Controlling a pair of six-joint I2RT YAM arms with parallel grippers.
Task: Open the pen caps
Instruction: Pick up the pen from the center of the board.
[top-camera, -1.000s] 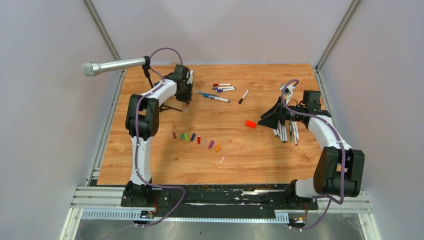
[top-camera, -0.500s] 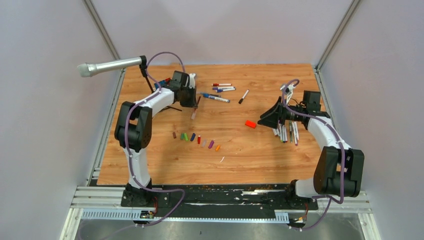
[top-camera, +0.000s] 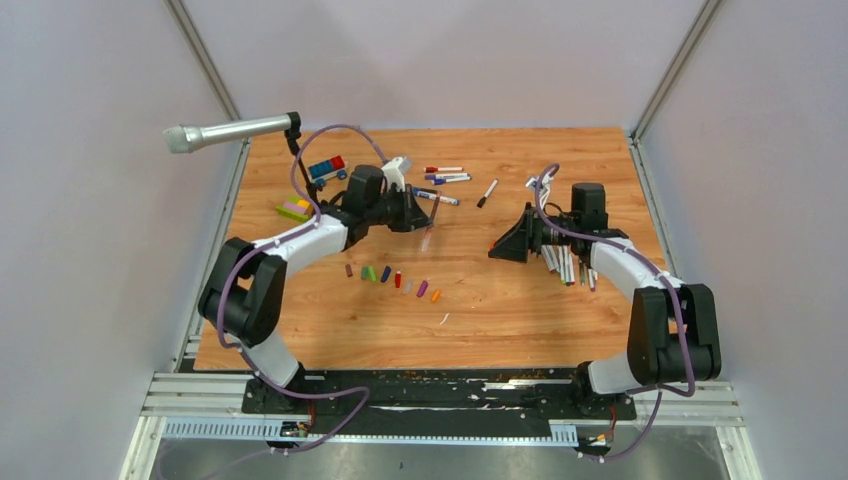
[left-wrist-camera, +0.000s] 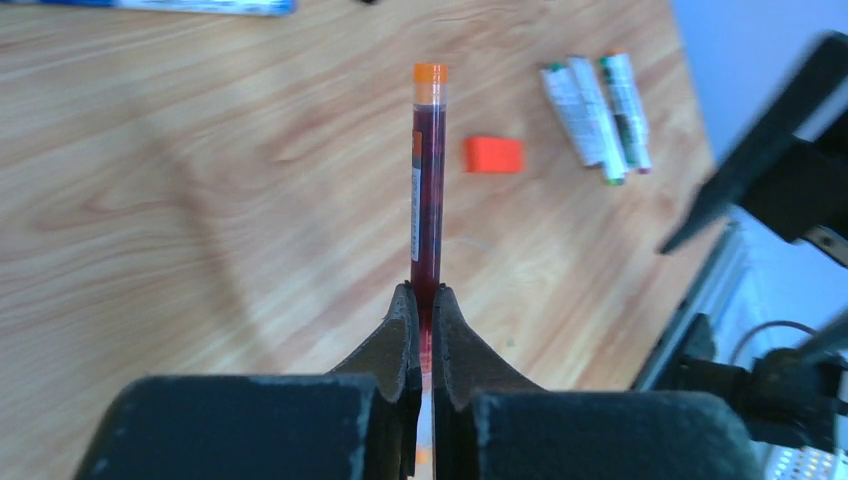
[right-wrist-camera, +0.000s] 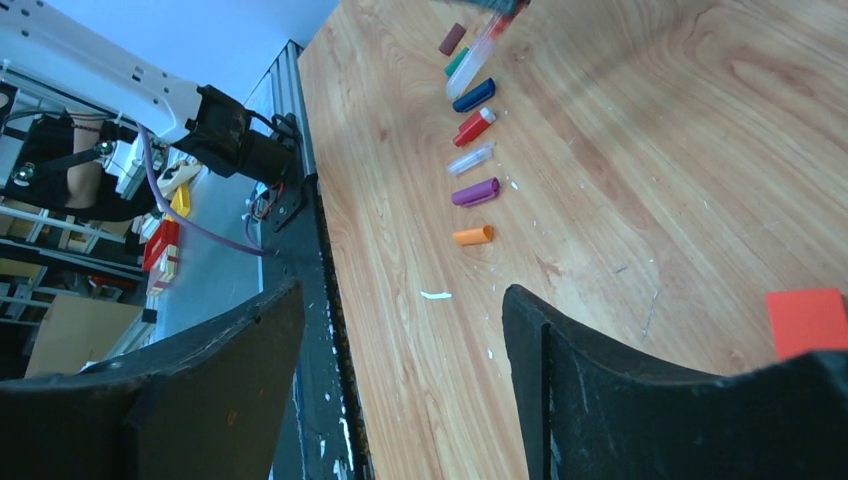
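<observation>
Pen caps (top-camera: 395, 278) line a wood-grain table (top-camera: 520, 310) between pale walls (top-camera: 450, 60).

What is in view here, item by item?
caps: eight, mixed colours, row at mid-table
pens: several, white barrels, back and right of table
held pen: one, reddish with orange end, in left gripper
block: one, orange-red, near right gripper
bricks: two stacks, mixed colours, back left
microphone: one, grey, back left edge
table: one, wood-brown, underneath
left gripper: one, black, shut on held pen
right gripper: one, black, open, empty
</observation>
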